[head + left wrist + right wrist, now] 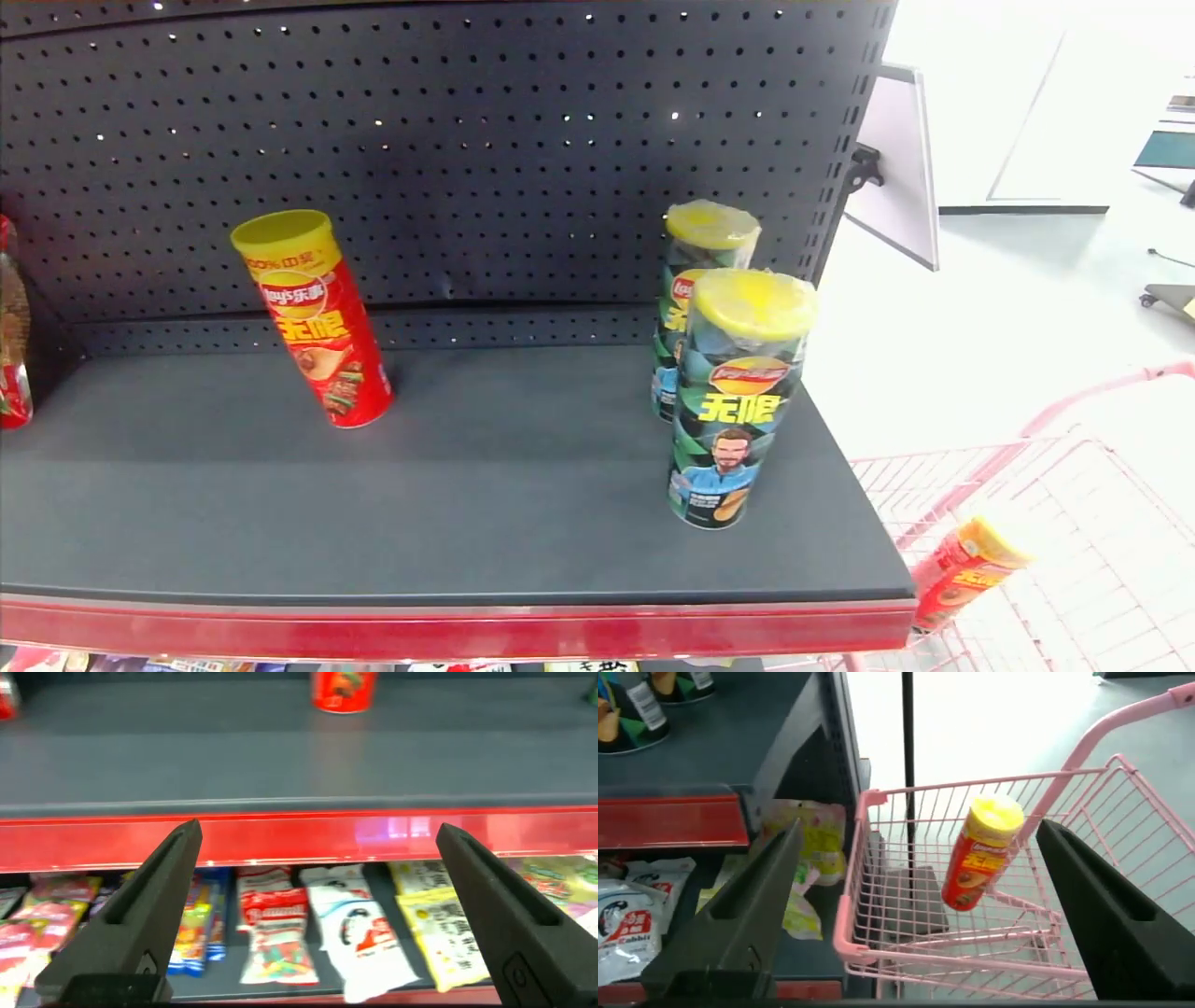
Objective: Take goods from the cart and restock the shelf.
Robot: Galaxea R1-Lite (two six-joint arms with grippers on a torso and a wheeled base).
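Observation:
A red chips can (317, 315) with a yellow lid stands on the dark shelf (448, 523), left of centre; its base (343, 691) shows in the left wrist view. Two green chips cans stand at the shelf's right end, one (738, 397) in front, the other (695, 280) behind. Another red chips can (982, 853) leans in the pink cart (896, 943), also seen past the shelf's right corner (962, 569). My left gripper (318, 915) is open, in front of the shelf's red edge. My right gripper (920, 915) is open above the cart's near rim.
A pegboard back wall (467, 140) rises behind the shelf. Snack bags (355, 933) fill the lower shelf under the red front strip (299, 835). A bottle (11, 327) stands at the shelf's far left. A sign panel (901, 159) sticks out at the right.

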